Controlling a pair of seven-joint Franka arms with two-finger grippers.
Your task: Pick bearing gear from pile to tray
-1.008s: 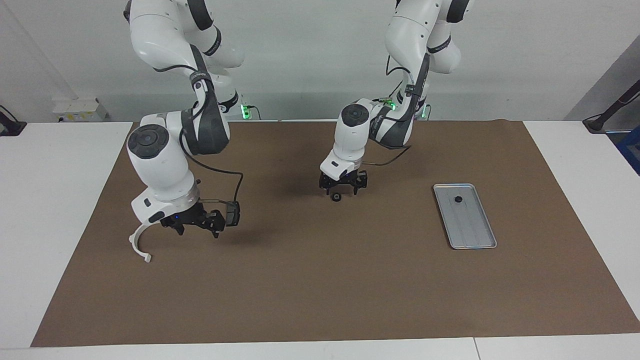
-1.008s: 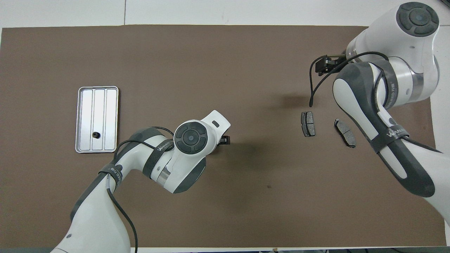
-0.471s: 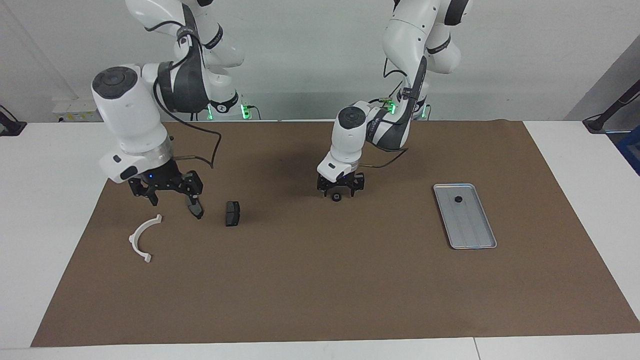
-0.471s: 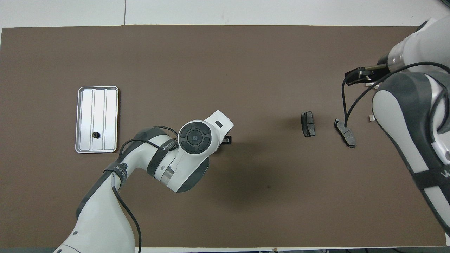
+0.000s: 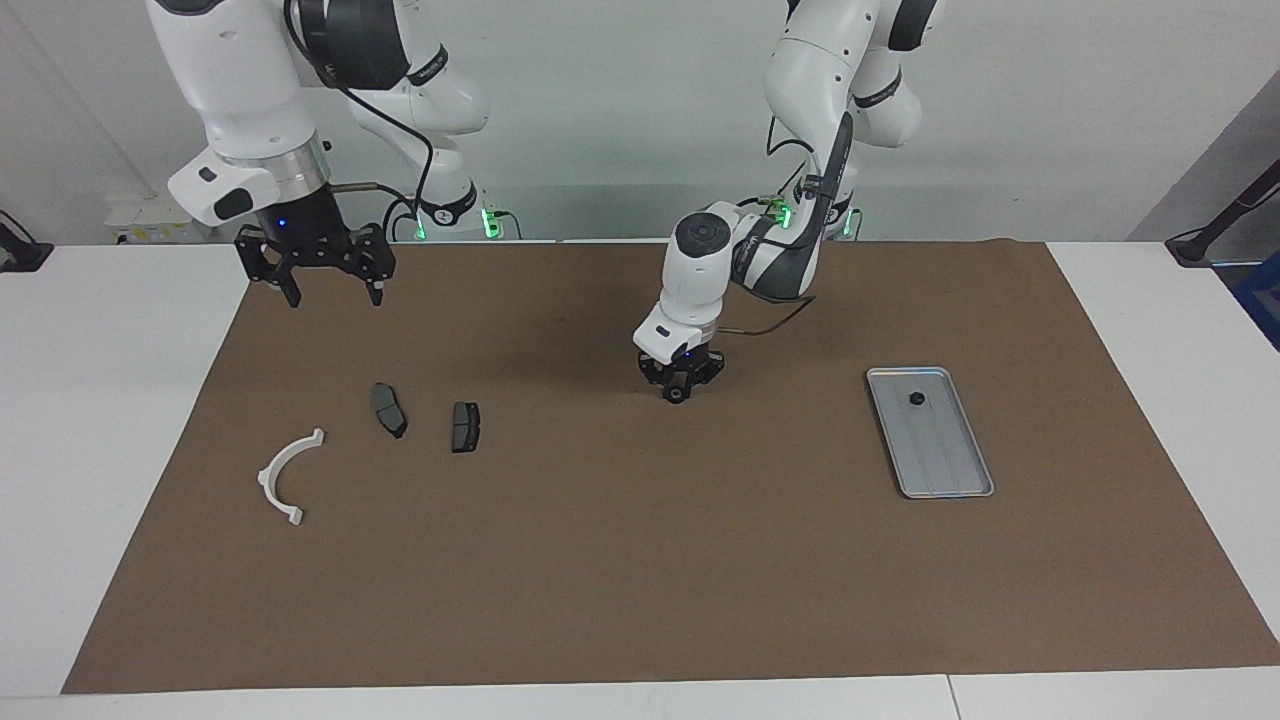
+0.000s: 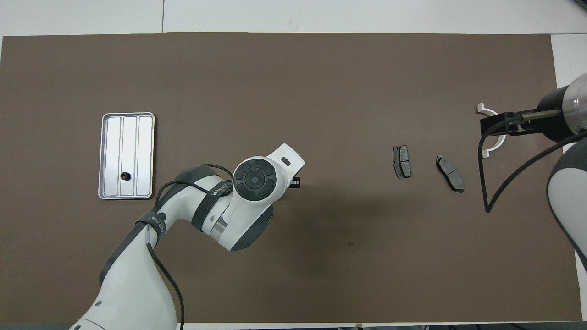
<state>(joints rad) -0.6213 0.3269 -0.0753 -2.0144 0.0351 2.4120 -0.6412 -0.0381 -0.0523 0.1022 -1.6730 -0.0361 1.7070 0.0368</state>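
A small black gear point(image 5: 676, 394) on the mat, mid-table, is pinched by the left gripper point(image 5: 678, 388) — ready for carrying to the tray point(image 5: 962, 488), which already holds another gear point(image 5: 916, 399). The right gripper point(image 5: 331, 292) is moving away, raised, fingers spread, empty.

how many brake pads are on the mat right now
2. Both brake pads lie side by side toward the right arm's end: one nearer the middle, the other beside the white bracket. None looks hidden.

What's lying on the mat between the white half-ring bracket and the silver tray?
Two brake pads, then the left pincer on a small black piece, in the facing view.
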